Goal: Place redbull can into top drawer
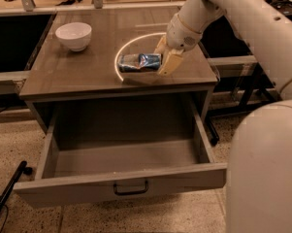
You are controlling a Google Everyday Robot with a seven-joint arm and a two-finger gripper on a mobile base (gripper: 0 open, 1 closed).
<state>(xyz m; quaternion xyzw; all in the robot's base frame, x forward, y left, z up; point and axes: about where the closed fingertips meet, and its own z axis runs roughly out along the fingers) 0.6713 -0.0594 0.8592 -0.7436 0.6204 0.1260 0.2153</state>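
Observation:
The redbull can (138, 62), silver and blue, lies on its side on the cabinet top (77, 72), inside a bright ring of light. My gripper (164, 55) reaches down from the right, and its beige fingers (169, 62) sit on either side of the can's right end, closed against it. The can is at or just above the surface, with a shadow under it. The top drawer (121, 183) is pulled wide open below and in front of the can. It is empty, with its dark handle (131, 188) at the front centre.
A white bowl (73, 35) stands at the back left of the cabinet top. My arm and white body (267, 169) fill the right side. A dark rod (7, 193) lies on the floor at the left. Shelving runs behind the cabinet.

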